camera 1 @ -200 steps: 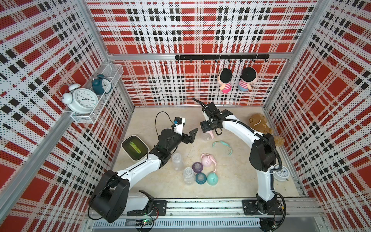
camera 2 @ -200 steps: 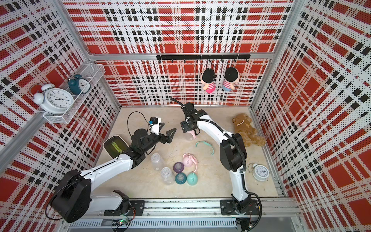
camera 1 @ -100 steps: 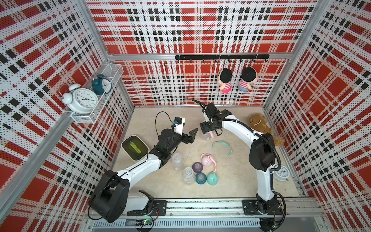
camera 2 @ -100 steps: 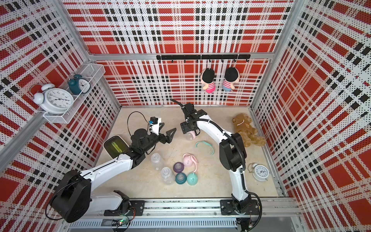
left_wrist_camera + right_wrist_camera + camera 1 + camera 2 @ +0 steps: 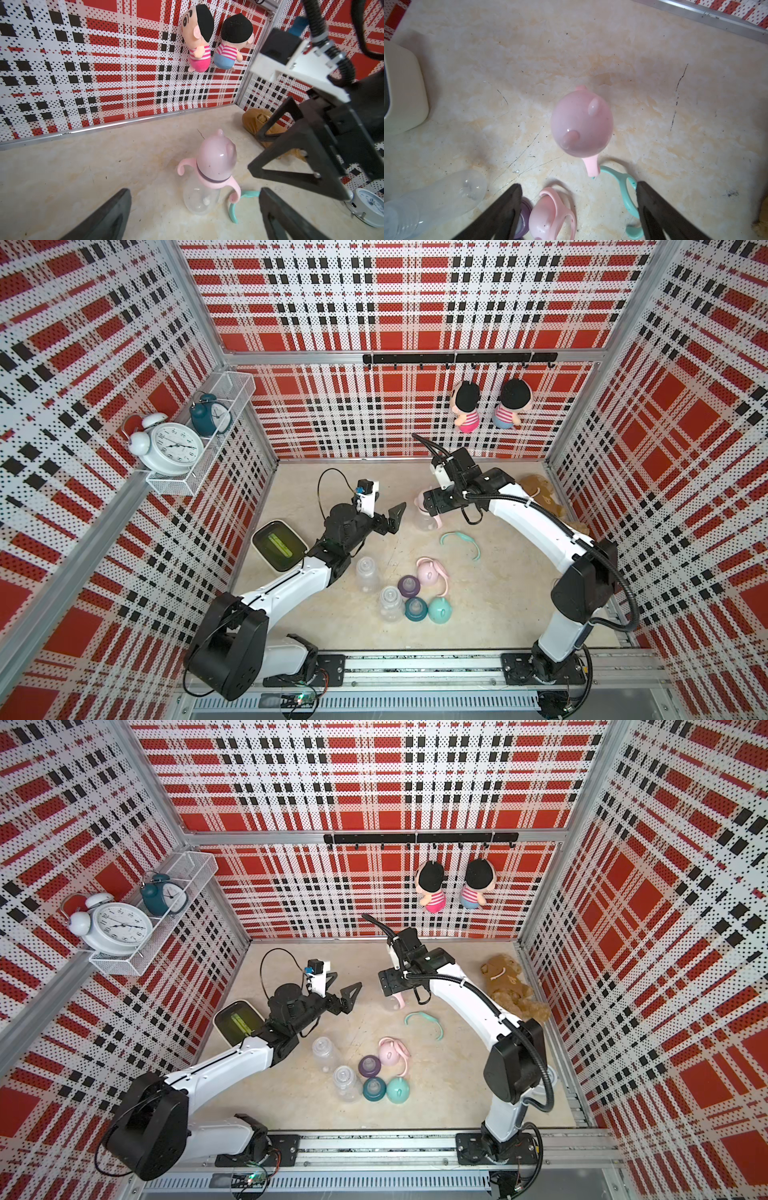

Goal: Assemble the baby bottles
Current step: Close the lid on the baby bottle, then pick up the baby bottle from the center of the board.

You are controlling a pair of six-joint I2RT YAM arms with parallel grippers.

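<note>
One assembled pink baby bottle (image 5: 424, 519) (image 5: 393, 1004) stands upright at the back of the floor, with its eared dome cap (image 5: 581, 122), handle ring and clear body (image 5: 200, 199). My right gripper (image 5: 432, 504) (image 5: 579, 186) hangs open just above it, apart from it. My left gripper (image 5: 392, 516) (image 5: 194, 192) is open beside the bottle, holding nothing. Loose parts lie nearer the front: two clear bottles (image 5: 367, 574) (image 5: 390, 603), a purple collar (image 5: 409, 585), a teal collar (image 5: 415, 608), a teal cap (image 5: 440, 610), a pink cap with ring (image 5: 430, 572) and a teal handle ring (image 5: 459, 541).
A cream tray (image 5: 278, 549) with a green inside sits at the left wall. A brown plush bear (image 5: 540, 493) lies at the right wall, and a small alarm clock (image 5: 367, 207) stands near it. Two dolls (image 5: 467, 406) hang on the back wall. A wire shelf (image 5: 166, 485) holds clocks.
The right gripper's jaws stand a little wider over the pink bottle. The left arm and the loose parts have not moved.
</note>
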